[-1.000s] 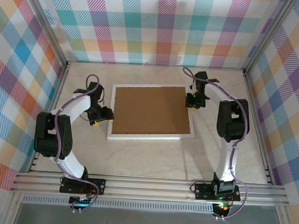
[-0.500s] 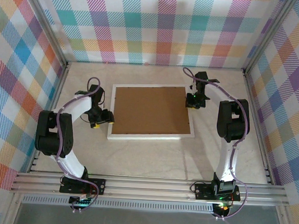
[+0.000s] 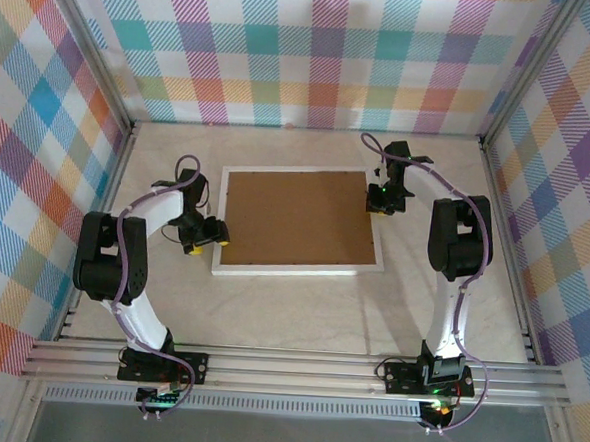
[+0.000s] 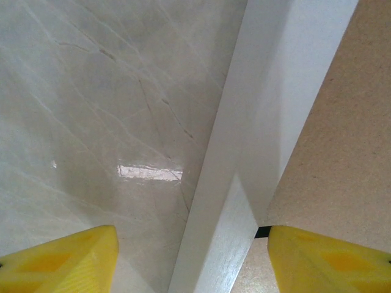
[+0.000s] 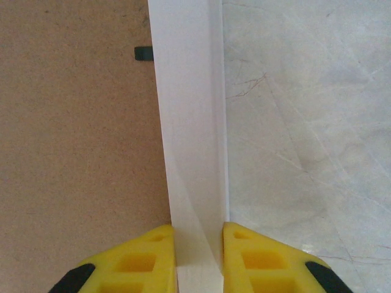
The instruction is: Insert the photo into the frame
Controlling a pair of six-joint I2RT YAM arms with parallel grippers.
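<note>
The white-moulded rectangular picture frame (image 3: 292,271) lies face down (brown backing board (image 3: 297,219) up) on the pale marbled surface (image 3: 299,321); right tool (image 5: 198,235) pinches its stiff, probably light right rail, left tool (image 4: 192,244) spread astride the left.

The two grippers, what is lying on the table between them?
In the top view, the frame lies between the left gripper and the right gripper, its brown backing board facing up.

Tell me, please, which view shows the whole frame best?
Top external: the frame lies whole, brown backing board inside its white border. Left wrist shows one border strip under the open left pincer; right wrist, a strip clamped by the right pincer.
</note>
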